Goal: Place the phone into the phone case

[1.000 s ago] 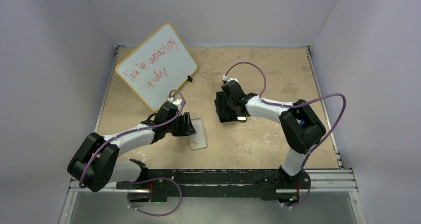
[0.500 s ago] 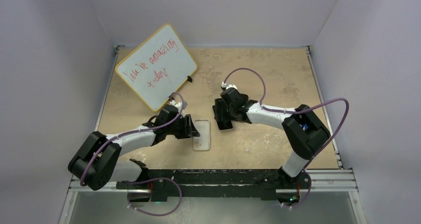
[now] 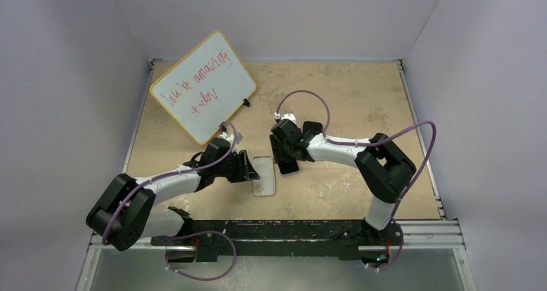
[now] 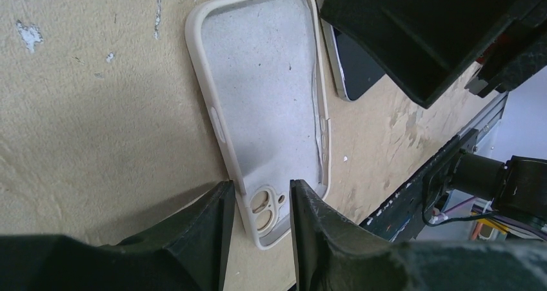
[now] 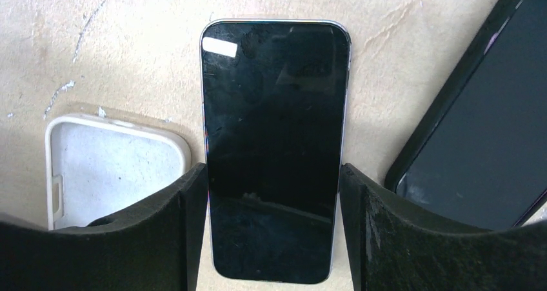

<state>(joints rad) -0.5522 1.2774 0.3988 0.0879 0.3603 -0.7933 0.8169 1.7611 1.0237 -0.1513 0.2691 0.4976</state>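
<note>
– Phone case (image 3: 264,177): where is it?
– Flat on the counter (image 3: 348,91), open side up, a little toward 6 o'clock from the middle, between the two arms.
– And the left hand (image 4: 258,186)?
– At the case's 9-to-10 o'clock edge. Its fingers stand part open, astride the long rim next to the camera hole. One finger is outside the rim and the other is over the inside of the shell. There's a gap around the rim, so I wouldn't call it a grip.
– What about the phone (image 5: 274,149)?
– Screen up and dark, just beside the phone case at about 2 o'clock from it, long edges roughly parallel. In the left wrist view the two nearly meet along one side, but I can't tell whether they touch.
– And the right hand (image 5: 273,170), is it on it?
– Yes, closed on the phone, with a finger flush against each long edge.
– Anything else about?
– A yellow-framed whiteboard (image 3: 203,88) with red handwriting at 10 o'clock on the counter, well apart from all this. There's also a dark flat slab (image 5: 477,110) at 3 o'clock of the phone in the right wrist view. I can't make out what it is.
</note>
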